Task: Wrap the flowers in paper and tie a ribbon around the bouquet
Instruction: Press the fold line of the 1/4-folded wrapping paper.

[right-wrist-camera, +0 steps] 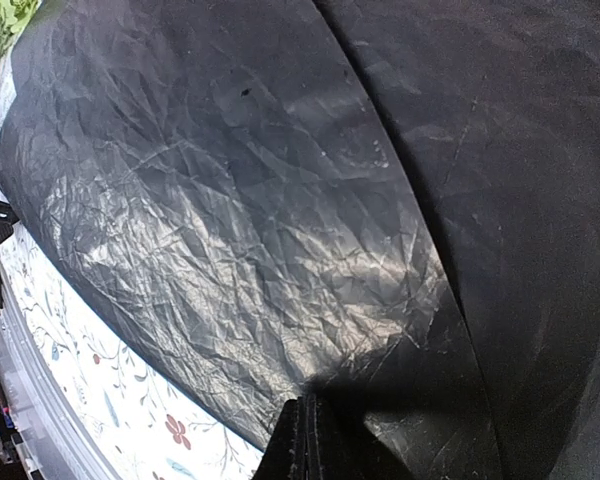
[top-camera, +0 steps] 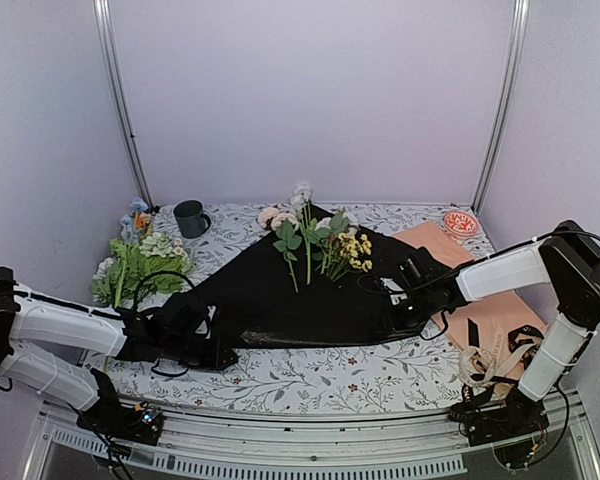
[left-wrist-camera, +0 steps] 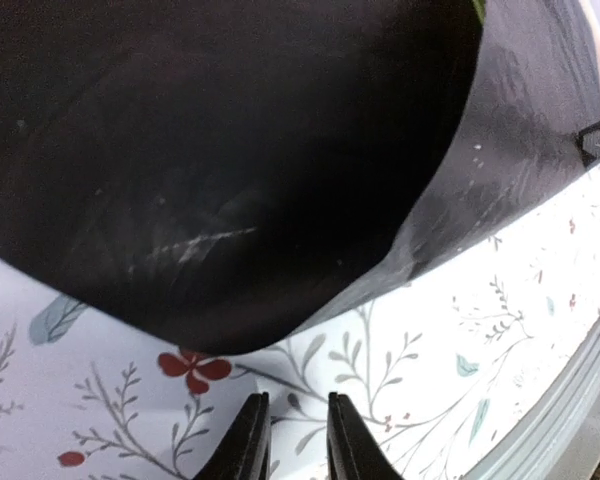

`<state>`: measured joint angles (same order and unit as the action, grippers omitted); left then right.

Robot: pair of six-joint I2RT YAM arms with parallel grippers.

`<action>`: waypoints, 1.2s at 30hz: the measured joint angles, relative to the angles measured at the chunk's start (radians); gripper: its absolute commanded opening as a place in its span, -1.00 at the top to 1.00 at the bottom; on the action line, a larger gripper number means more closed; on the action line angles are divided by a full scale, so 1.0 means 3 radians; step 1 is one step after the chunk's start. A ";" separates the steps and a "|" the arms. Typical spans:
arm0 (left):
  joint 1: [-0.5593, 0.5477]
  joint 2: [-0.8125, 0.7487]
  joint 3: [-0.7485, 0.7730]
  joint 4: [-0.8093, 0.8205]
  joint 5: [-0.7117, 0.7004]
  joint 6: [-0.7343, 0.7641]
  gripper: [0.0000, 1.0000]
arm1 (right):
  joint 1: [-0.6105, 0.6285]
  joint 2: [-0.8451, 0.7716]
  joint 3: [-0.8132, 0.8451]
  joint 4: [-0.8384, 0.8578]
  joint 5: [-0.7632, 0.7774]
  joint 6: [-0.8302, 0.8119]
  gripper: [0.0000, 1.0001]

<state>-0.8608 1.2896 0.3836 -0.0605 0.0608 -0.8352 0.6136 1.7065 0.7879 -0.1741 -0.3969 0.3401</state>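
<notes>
Nearest, at 7 o'clock on the table: left gripper (left-wrist-camera: 288, 440), parted narrowly with nothing between, just beneath the raised corner of the paper (top-camera: 270, 300); could close on air or snag the tablecloth (left-wrist-camera: 460, 330) instead, with the black edge curling above it. At 4 o'clock: right gripper (right-wrist-camera: 305, 445), clamped on the paper's near edge, creases fanning out from the pinch; might tear the thin sheet or slip free if hauled across too hard. Farther, at 12 o'clock on the sheet: the flowers (top-camera: 290, 240), lying loose just beside a yellow bunch (top-camera: 356, 250); likely to roll off during the fold, or to end up wrapped with the wrong stems, with nothing pinning them.
</notes>
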 measured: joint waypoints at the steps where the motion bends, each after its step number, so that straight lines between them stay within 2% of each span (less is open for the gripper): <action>1: 0.0004 -0.0066 -0.0013 -0.0069 -0.0017 -0.0038 0.59 | 0.0000 -0.0006 -0.0015 0.0019 0.0001 0.0000 0.99; 6: -0.0080 -0.0268 0.0221 -0.0926 -0.0336 -0.0175 0.66 | 0.0000 -0.0038 -0.0065 0.0088 0.0004 -0.0004 0.99; 10: -0.0463 0.0047 0.1002 -0.1539 -0.0683 0.0011 0.66 | -0.0005 -0.0042 -0.0088 0.0134 -0.0008 -0.0004 0.99; 15: -0.0662 0.0918 0.2210 -0.1395 -0.0750 0.0614 0.68 | -0.0006 -0.0045 -0.0095 0.0160 -0.0020 -0.0004 0.99; 19: -0.0690 0.1631 0.2761 -0.1169 -0.0590 0.1179 0.65 | -0.0006 -0.0045 -0.0099 0.0165 -0.0033 -0.0003 0.99; 26: -0.0716 0.2336 0.3305 -0.1109 -0.0477 0.2129 0.65 | -0.0017 -0.0080 -0.0177 0.0262 -0.0042 -0.0001 0.99; 32: -0.0688 0.2407 0.3264 -0.1074 -0.0310 0.2681 0.67 | -0.0018 -0.0104 -0.0231 0.0328 -0.0042 0.0045 0.99; 36: -0.0662 0.2439 0.3148 -0.1129 -0.0196 0.2878 0.69 | -0.0018 -0.0106 -0.0233 0.0332 -0.0041 0.0103 0.99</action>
<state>-1.0595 2.0212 1.3281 -0.3992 0.0021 0.0280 0.6083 1.6749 0.7181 -0.0746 -0.4091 0.3710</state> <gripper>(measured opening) 0.159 0.004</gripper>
